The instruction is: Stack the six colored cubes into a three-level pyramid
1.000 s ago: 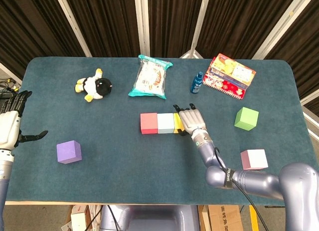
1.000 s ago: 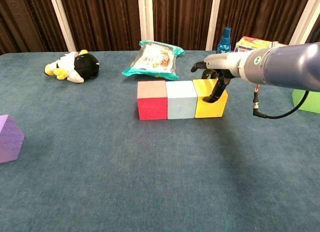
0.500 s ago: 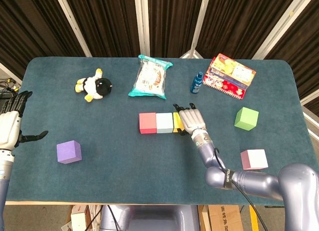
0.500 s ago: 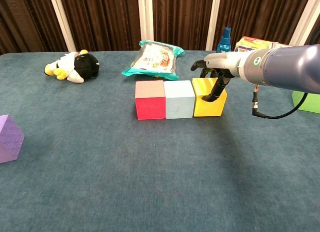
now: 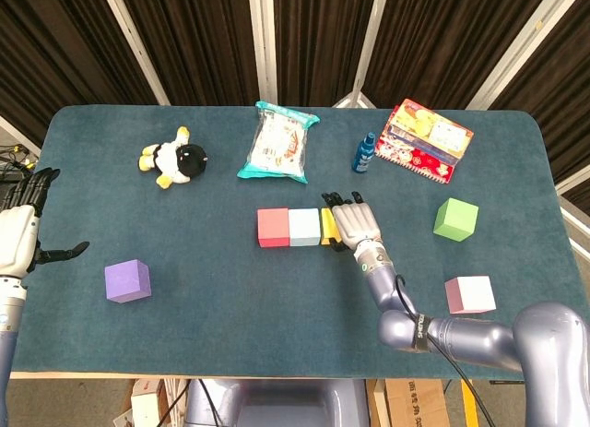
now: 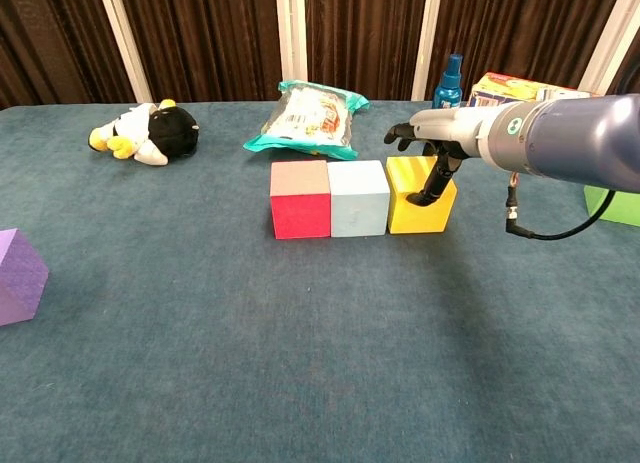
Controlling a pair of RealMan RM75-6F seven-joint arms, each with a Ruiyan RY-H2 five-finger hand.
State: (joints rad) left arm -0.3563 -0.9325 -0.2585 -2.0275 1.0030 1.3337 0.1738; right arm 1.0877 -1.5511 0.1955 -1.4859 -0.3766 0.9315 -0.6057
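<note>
I had my right hand (image 6: 432, 148) resting fingertips on the yellow cube (image 6: 420, 195), gripping nothing, closing the base row with the red cube (image 6: 300, 199) and pale blue cube (image 6: 359, 197) mid-table. My left hand (image 5: 20, 231) waited empty near the table's left edge. Next: fetch another cube.

front of cube row (image 6: 360, 197): bare felt, open | behind row: snack bag (image 5: 276, 144), blue bottle (image 5: 364, 153) near | right end: right hand (image 5: 355, 223) on yellow cube (image 6: 420, 195)
</note>
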